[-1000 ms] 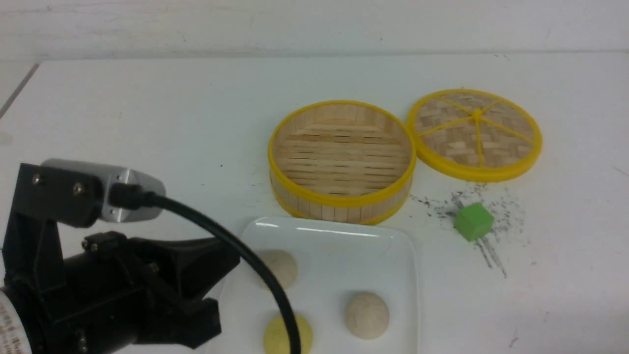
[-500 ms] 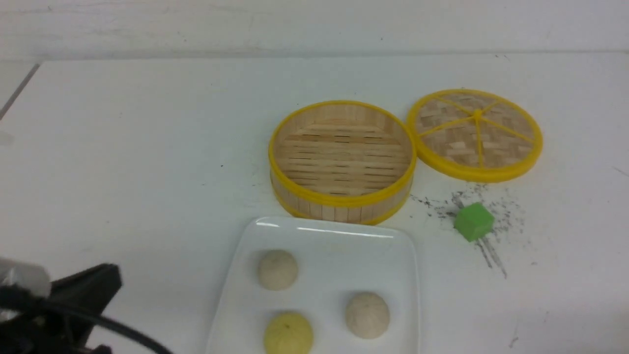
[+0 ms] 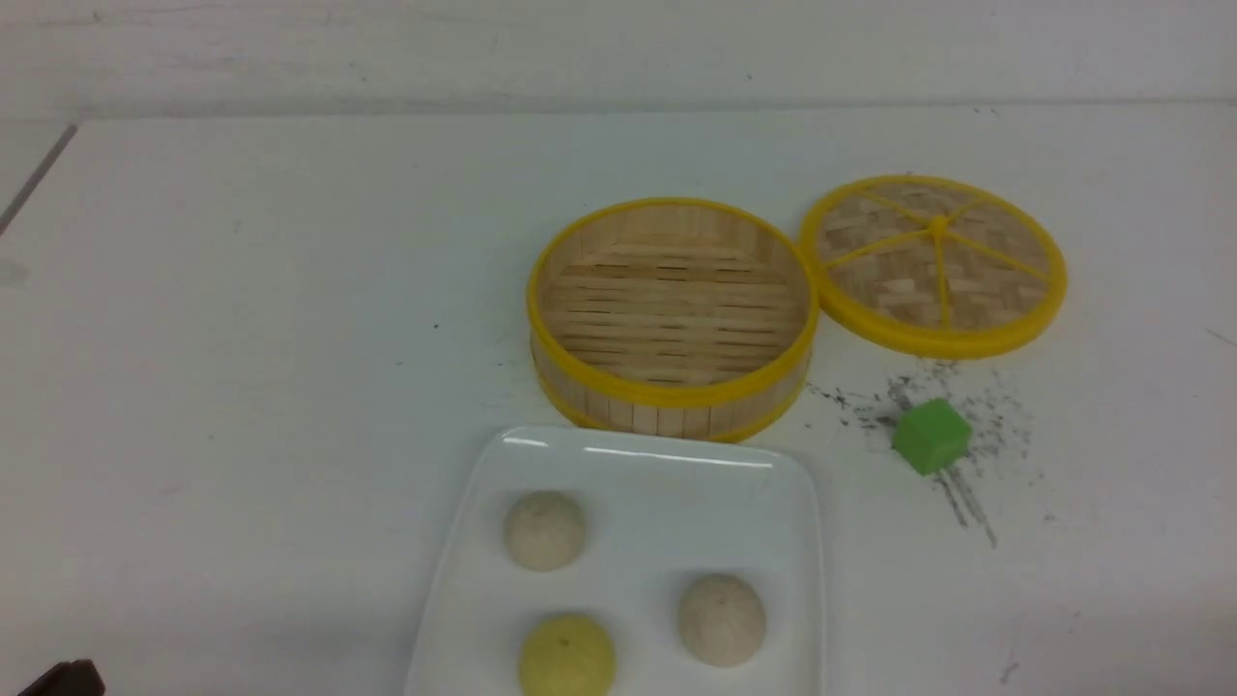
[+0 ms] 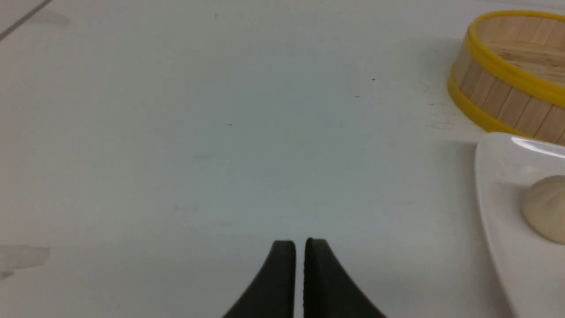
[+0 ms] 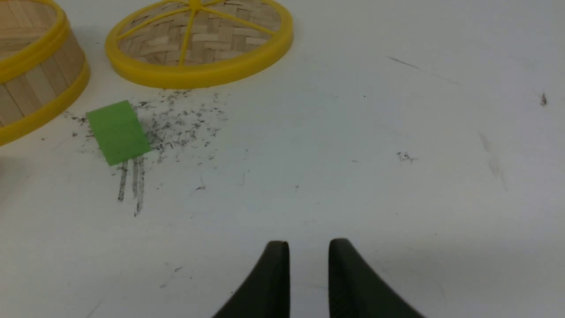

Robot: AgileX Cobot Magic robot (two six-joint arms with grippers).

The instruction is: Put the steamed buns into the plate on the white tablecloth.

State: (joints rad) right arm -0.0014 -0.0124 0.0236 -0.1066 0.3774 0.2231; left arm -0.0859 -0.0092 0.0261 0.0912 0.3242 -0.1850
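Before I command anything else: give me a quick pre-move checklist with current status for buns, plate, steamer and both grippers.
1. All three steamed buns on the plate: ok.
2. Steamer basket empty: ok.
3. Lid off and lying beside the basket: ok.
4. Left gripper clear of the plate, holding nothing, only a thin slit between its fingertips: ok.
5. Right gripper holding nothing, narrow gap between its fingertips, over bare white tablecloth: ok.
6. Green cube away from both grippers: ok.
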